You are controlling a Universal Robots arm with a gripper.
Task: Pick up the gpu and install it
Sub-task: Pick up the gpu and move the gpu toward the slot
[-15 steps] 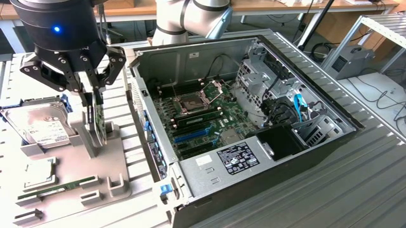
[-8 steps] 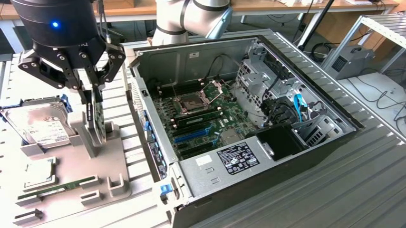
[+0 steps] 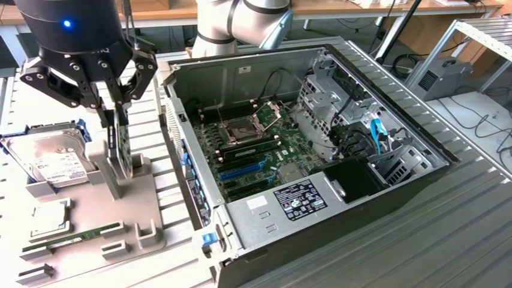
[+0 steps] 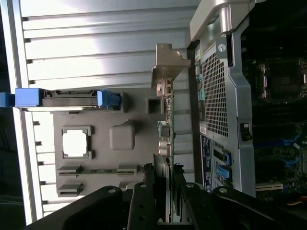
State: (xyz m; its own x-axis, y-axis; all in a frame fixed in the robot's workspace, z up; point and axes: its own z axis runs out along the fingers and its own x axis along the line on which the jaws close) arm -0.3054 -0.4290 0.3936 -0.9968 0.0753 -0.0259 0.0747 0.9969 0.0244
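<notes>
Tool (image 3: 114,107) clamped on the upright gpu (image 3: 122,150), a thin dark card, silvery bracket

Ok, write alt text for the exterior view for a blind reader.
A black gripper grips the top edge of a thin black gpu card standing on edge in a grey parts tray, at the exterior view's left. Beside it lies an open black computer case with its green motherboard exposed.

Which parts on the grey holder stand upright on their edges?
The gpu, held in the gripper, the hard drive and the RAM stick; the chip rests face up.
</notes>
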